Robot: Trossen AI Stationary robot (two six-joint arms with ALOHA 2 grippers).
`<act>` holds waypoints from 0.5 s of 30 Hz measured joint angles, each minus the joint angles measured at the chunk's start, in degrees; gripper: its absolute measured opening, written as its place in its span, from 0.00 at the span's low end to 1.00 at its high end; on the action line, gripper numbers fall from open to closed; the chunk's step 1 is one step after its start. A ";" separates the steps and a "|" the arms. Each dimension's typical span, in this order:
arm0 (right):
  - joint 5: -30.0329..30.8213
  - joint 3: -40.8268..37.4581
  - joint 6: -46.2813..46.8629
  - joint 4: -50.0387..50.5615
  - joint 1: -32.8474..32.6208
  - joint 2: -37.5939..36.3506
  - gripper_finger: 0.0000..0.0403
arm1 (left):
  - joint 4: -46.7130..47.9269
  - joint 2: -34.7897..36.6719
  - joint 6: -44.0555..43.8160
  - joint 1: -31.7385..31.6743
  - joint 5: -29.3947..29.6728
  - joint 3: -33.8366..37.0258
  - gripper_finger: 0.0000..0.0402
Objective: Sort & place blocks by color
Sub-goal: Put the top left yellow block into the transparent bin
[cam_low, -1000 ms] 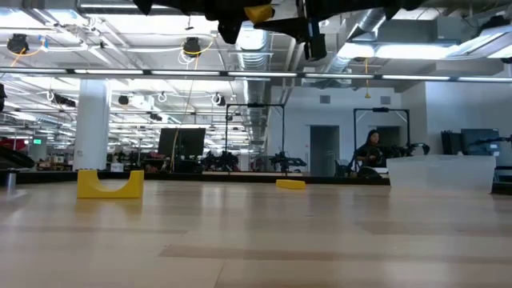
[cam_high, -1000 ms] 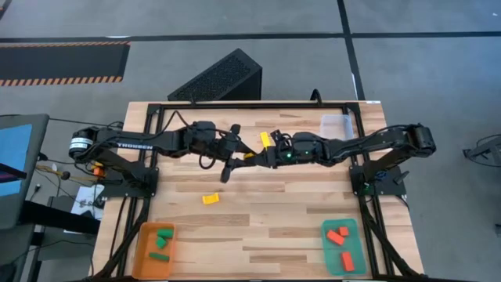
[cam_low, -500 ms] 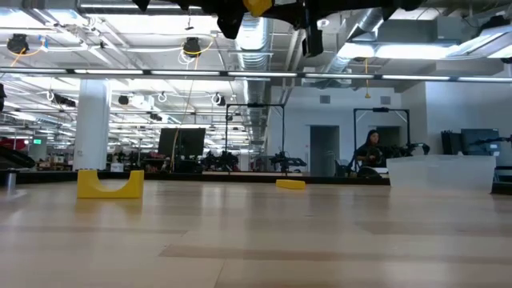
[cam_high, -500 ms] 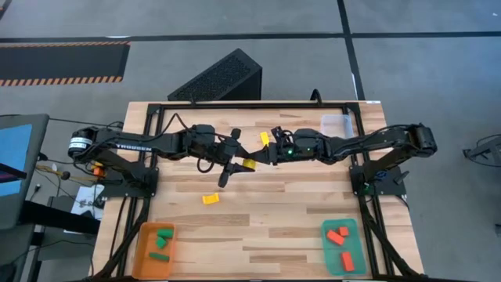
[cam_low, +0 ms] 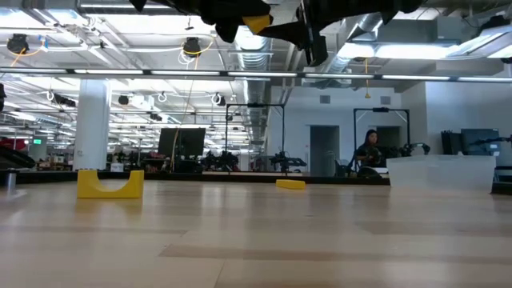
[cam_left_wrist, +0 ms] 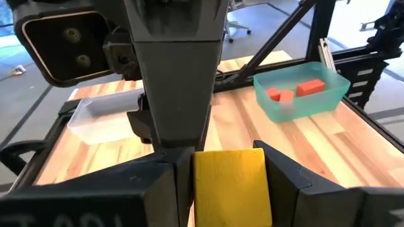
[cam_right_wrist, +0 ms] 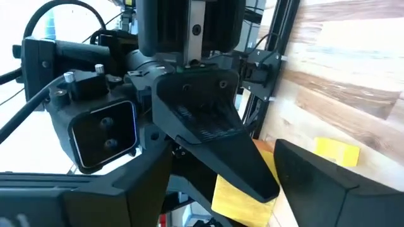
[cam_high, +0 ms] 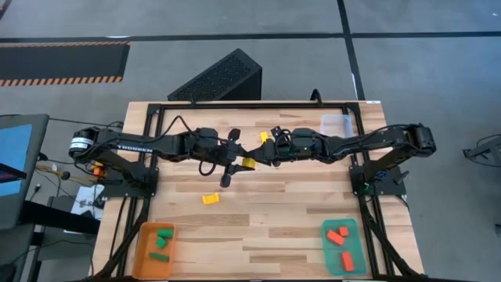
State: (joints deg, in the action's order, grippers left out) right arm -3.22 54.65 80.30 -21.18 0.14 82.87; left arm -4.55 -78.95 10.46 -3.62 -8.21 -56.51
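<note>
A yellow block [cam_high: 249,163] hangs high above the table's middle, where both arms meet tip to tip. My left gripper [cam_left_wrist: 227,165] is shut on this block [cam_left_wrist: 230,189]. My right gripper [cam_right_wrist: 224,183] faces it, turned a quarter turn against it. The right gripper is open, its fingers spread wider than the block [cam_right_wrist: 243,198], one of them [cam_left_wrist: 173,82] just over the block's top. A yellow arch [cam_high: 210,199] and a flat yellow block [cam_high: 264,137] rest on the table. My left gripper pinches the yellow block between its two fingers [cam_left_wrist: 287,180], one on each side face. It comes level from the table's left. The block is lifted clear, high above the table [cam_low: 256,22]. How far back it reaches I cannot tell.
A clear tray [cam_high: 337,124] stands at the far right. The orange tray [cam_high: 139,251] at the near left holds green blocks. The teal tray [cam_high: 325,243] at the near right holds red ones. Black frame posts stand at both sides. A person sits in the room beyond.
Both grippers have stayed high over the table's middle, and the left one has edged a little toward the right one. The yellow block has shifted slightly toward the near edge. In the low view it rose a little, then dropped and tipped slightly.
</note>
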 joint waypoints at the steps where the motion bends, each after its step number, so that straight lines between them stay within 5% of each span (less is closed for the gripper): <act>1: 0.02 0.00 -0.06 0.05 0.00 0.00 0.74 | 0.14 0.01 -0.02 0.02 0.41 0.00 0.28; 9: -0.96 -0.04 1.31 8.19 -1.01 0.00 0.68 | 0.45 0.03 0.16 -0.37 9.97 -0.02 0.28; 15: 3.61 -0.07 -0.73 8.43 -0.69 0.00 0.67 | 2.67 0.12 1.52 -0.65 4.93 -0.07 0.28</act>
State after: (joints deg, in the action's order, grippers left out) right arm 0.40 54.59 79.58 -12.74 -0.54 82.87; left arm -1.88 -78.83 11.98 -4.27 -3.28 -56.58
